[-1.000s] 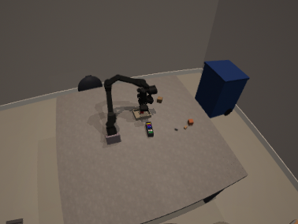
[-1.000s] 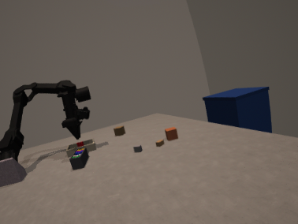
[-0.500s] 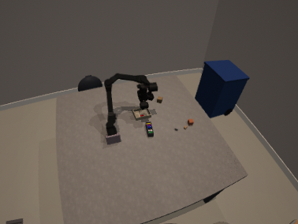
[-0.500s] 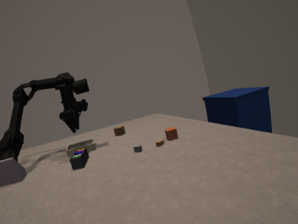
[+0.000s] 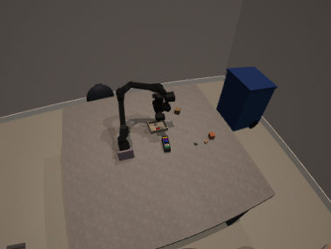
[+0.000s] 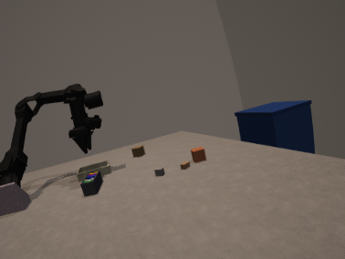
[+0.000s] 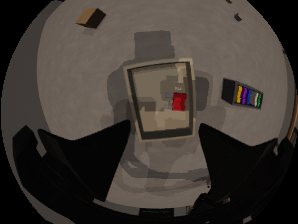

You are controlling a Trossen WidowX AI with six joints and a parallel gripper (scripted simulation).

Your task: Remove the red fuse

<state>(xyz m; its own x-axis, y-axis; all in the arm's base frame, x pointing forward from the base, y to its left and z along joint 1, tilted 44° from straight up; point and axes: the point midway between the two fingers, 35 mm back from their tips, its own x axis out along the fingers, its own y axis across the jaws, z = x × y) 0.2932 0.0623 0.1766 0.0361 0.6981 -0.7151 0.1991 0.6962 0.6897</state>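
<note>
Practically finished: the red fuse lies inside the tray, toward its 3 o'clock wall, and the pincer hangs above with its jaws spread wide and nothing between them — the release looks complete. What seems left is only to draw clear. The fuse block, at 3 o'clock of the tray on the desk, keeps its other coloured fuses — none looks disturbed.
</note>
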